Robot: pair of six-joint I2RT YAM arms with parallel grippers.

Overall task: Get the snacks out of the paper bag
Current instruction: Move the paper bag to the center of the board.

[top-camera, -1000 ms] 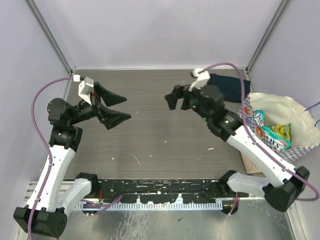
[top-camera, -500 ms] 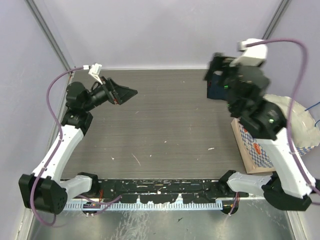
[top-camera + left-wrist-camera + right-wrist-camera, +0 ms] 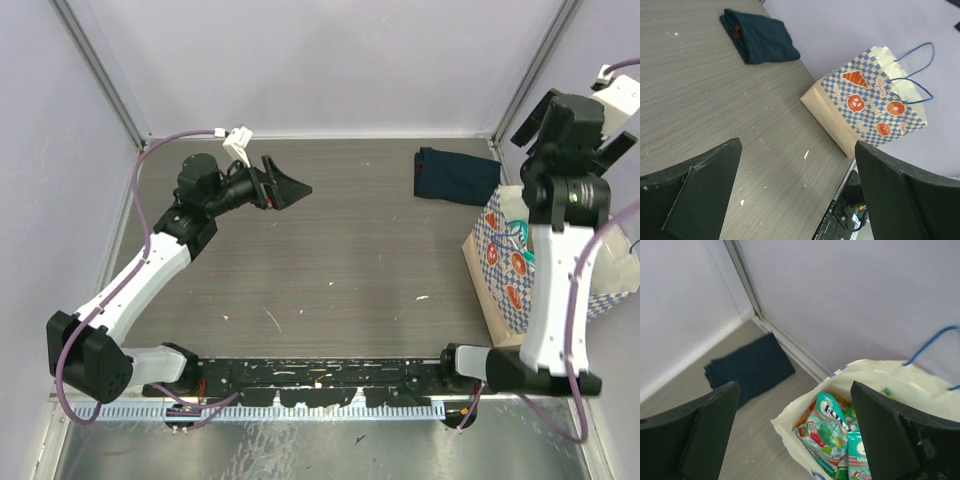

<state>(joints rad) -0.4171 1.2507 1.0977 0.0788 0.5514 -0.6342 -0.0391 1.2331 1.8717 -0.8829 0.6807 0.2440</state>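
Poised above, nothing held
Right gripper (image 3: pixel 794 405) gapes wide, holding nothing (left gripper (image 3: pixel 796 185) likewise); descending off-centre could crush the paper bag (image 3: pixel 875 374) rim, burying the snacks (image 3: pixel 826 434)

Lit bright and even in all three views, diffuse, from overhead. Left only soft, faint shadows at the edge of the navy cloth (image 3: pixel 760 37) and the base of the paper bag (image 3: pixel 867 102). Picked up a dull sheen on the metal plate (image 3: pixel 300 450) and slight gloss on the candy packets (image 3: pixel 827 432). Kept table (image 3: pixel 705 100) grain crisp in the left wrist view; rendered the right wrist view softer, walls washed pale. Underexposed the near black fingers (image 3: pixel 695 200), almost featureless. Splayed the frame posts (image 3: pixel 100 70) outward toward the top view's corners.
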